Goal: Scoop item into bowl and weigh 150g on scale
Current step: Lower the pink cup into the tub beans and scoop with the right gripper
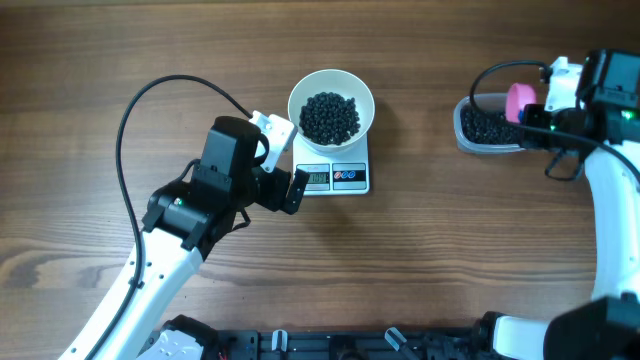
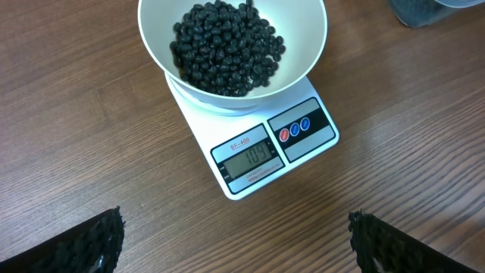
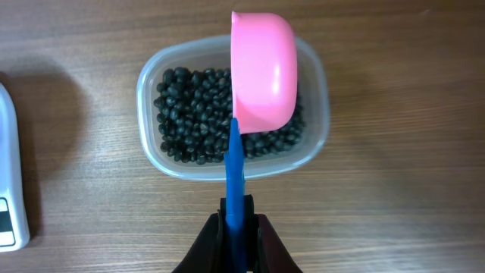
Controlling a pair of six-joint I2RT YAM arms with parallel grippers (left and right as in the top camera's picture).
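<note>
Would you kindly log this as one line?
bowl: on scale | right end effector: grips scoop over tub | left end effector: open

We see the left arm, close beside the scale, built of a white lower link and chunky black joint housings. It has a white block at its scale-side end and a thin black cable arcing away from the scale. Its fingers are black with ribbed pads. The right arm, well apart from the scale, shows the same white link, a black wrist, green lights and a looped black cable.
</note>
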